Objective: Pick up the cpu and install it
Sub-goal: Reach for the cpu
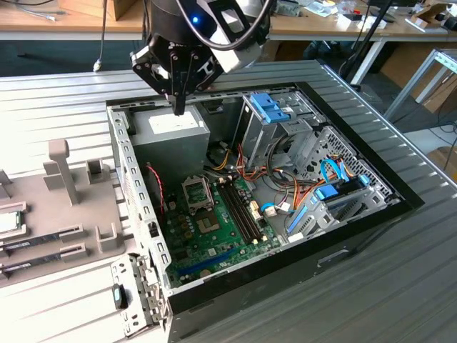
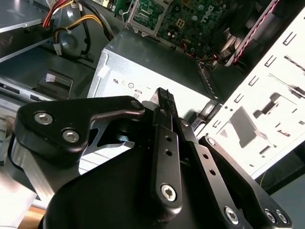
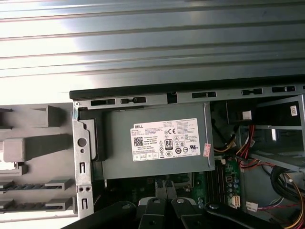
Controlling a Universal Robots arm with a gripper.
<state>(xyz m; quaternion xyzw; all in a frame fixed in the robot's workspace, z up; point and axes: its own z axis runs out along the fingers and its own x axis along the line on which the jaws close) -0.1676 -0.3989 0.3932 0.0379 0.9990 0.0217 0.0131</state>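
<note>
**A:** Where's the chip it's supposed to fit?

**B:** Over on the grey holder, at the exterior view's left, just beside the computer case. The cpu lies flat at the holder's outer edge, silver top up. I'd guess it sits there so the arm can find it in a fixed spot. It hasn't been picked up yet.

**A:** And the arm?

**B:** Well apart from the chip. The gripper hangs over the big grey box in the back corner of the case, pointing straight down. Its fingers are pinched together, with nothing between them as far as I can see. In the second wrist view one fingertip sits above the top of the box, and I don't think it's touching.

**A:** Why is the case lying on its side?

**B:** So the green board faces up, I reckon. That puts the square socket where it can be reached from above. The metal frame has a dark middle, so it looks empty to me.

**A:** Any writing about?

**B:** In the first wrist view there's a white label on the grey box. It has rows of small black print, a barcode and some round approval marks. A little pink sticker sits at the corner of the box. I won't quote any of it.
</note>
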